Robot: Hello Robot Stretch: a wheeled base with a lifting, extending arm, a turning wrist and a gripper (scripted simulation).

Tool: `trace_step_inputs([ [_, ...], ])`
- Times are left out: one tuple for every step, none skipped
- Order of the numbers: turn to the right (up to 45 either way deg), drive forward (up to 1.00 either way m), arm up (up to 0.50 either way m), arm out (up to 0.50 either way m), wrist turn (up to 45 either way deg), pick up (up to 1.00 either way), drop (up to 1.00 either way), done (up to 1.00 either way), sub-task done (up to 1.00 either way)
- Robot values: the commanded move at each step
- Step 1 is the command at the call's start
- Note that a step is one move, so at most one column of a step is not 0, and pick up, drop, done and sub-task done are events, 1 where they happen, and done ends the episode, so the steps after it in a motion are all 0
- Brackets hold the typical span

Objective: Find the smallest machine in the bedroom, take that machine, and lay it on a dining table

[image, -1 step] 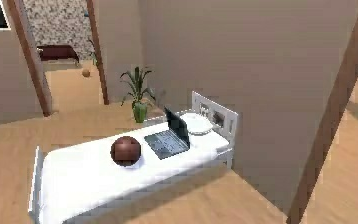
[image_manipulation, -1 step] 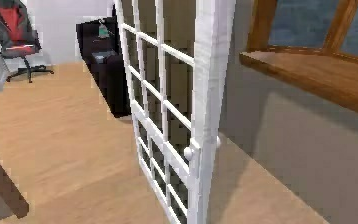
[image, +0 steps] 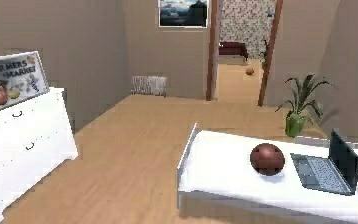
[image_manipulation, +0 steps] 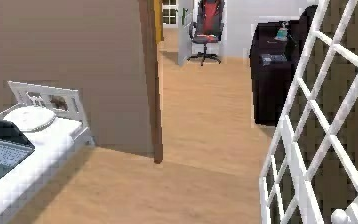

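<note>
One open laptop (image: 325, 165) lies on the white bed (image: 222, 165) before us, just beside a brown ball (image: 267, 158). We also see it at the arm side view's left edge, near the headboard (image_manipulation: 47, 100). We cannot tell our hand's state.

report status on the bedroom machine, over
open laptop on the white bed, likely the machine. brown ball beside it, apart. potted plant past the bed.

Sign (image: 15, 78) w/ print atop white dresser (image: 32, 140).
</note>
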Motion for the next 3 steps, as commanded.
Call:
trace_step_inputs([
  [-45.0, 0.0, 0.0, 0.0, 0.0, 0.0, 0.0, 0.0, 0.0],
  [-27.0, 0.0, 0.0, 0.0, 0.0, 0.0, 0.0, 0.0, 0.0],
  [0.0, 0.45, 0.0, 0.0, 0.0, 0.0, 0.0, 0.0, 0.0],
])
